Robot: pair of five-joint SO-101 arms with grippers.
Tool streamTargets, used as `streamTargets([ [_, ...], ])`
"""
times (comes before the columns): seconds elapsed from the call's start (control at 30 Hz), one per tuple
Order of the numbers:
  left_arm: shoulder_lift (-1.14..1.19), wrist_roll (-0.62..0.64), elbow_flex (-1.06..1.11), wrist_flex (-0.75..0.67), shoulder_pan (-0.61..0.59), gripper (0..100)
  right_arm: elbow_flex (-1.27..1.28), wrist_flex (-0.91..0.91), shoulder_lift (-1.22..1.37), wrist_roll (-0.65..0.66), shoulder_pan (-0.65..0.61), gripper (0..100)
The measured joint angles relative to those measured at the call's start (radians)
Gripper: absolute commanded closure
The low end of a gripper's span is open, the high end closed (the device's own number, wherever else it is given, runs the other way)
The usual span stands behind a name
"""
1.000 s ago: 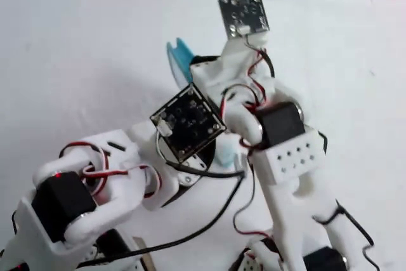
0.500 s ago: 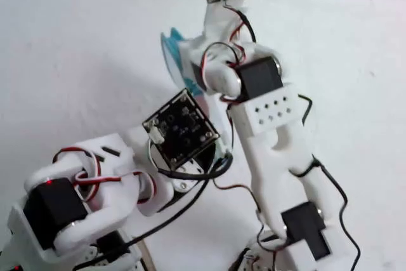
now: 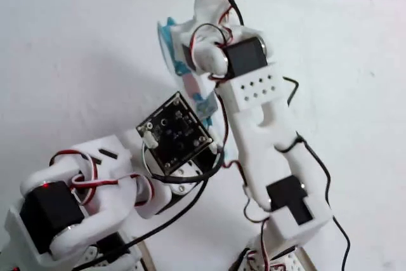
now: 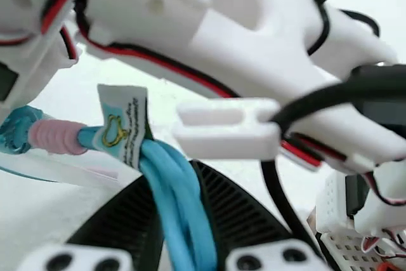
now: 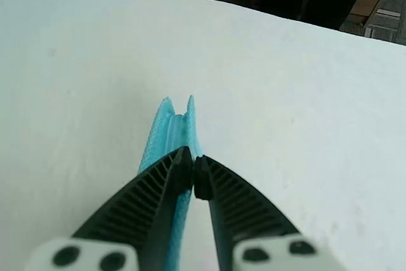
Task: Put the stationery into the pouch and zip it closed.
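Right wrist view: the right pincer (image 5: 193,172) is closed, its tips pinched on an edge of the blue pouch (image 5: 170,128), which sits on the white desk (image 5: 304,93) at the far centre, beneath the right arm. Left wrist view: the left pincer (image 4: 174,176) grips the pouch's blue strap (image 4: 184,233), just beside a printed label (image 4: 124,125) and a pink bead (image 4: 57,136).

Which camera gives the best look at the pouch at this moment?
Left wrist view: the pouch is close up, bunched blue fabric with its white tag. Right wrist view has its blue end past the shut right pincer. High view has blue slivers beside the right arm.
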Motion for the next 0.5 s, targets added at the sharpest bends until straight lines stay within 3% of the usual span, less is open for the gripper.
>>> streamTargets([
  [0.5,0.000,-0.002,0.000,0.014,0.005,98,-0.361,0.180,0.207,0.000,-0.009,98.1],
])
